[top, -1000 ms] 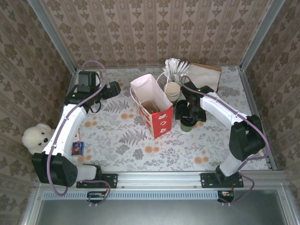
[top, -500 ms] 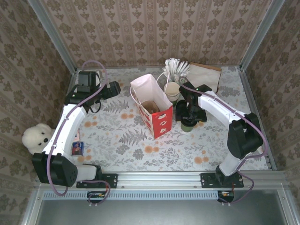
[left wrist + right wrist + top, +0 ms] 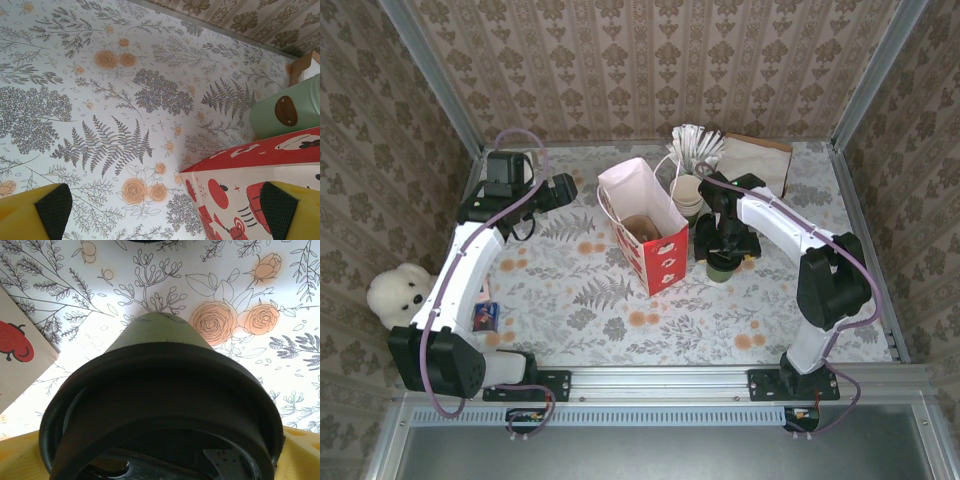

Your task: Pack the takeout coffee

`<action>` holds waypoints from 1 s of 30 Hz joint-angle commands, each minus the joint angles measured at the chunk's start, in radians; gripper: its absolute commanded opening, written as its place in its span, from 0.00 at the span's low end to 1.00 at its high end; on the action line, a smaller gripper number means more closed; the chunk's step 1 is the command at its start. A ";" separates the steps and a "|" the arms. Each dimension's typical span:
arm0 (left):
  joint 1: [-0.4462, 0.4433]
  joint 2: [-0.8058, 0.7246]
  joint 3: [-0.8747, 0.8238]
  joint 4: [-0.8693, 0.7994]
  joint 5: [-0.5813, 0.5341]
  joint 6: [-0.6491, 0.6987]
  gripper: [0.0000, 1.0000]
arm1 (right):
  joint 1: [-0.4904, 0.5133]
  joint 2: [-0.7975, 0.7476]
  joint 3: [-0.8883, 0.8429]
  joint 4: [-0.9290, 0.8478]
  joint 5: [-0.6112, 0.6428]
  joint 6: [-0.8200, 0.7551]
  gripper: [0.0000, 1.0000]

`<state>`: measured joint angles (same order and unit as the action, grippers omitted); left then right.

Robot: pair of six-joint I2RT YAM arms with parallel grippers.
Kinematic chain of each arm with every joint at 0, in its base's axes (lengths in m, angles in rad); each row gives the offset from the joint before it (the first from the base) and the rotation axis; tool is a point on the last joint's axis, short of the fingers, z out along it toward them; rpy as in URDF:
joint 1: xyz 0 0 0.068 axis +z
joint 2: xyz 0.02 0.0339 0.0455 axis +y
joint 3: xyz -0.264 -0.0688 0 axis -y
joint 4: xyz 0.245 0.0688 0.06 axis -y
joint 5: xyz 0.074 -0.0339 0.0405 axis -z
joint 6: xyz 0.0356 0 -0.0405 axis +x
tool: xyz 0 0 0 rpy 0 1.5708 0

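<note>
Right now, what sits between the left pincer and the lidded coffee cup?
The top camera shows a red-and-white paper bag, standing open-topped, between the left pincer and the lidded coffee cup.

- takeout coffee (image 3: pixel 160 385): the near rim of its lid is cut off by the bottom edge in the right wrist view; from above it is largely covered by the right gripper (image 3: pixel 724 252)
- red bag (image 3: pixel 250 195): runs past the right and bottom edges in the left wrist view; partly hides a green cup (image 3: pixel 282 112)
- small blue packet (image 3: pixel 485 316): too small to identify
</note>
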<state>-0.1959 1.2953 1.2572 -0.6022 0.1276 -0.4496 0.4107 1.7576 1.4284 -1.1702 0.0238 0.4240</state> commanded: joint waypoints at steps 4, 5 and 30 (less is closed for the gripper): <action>0.010 0.012 0.036 -0.017 0.010 0.003 1.00 | 0.005 0.019 0.014 -0.022 0.010 -0.010 0.97; 0.011 0.011 0.037 -0.017 0.012 0.004 1.00 | 0.005 0.019 0.012 -0.019 0.011 -0.006 0.97; 0.018 -0.009 0.018 -0.018 0.015 0.011 1.00 | 0.002 0.011 -0.047 0.042 -0.002 0.017 0.98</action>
<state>-0.1879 1.2968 1.2583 -0.6052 0.1314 -0.4492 0.4107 1.7710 1.4029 -1.1320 0.0231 0.4229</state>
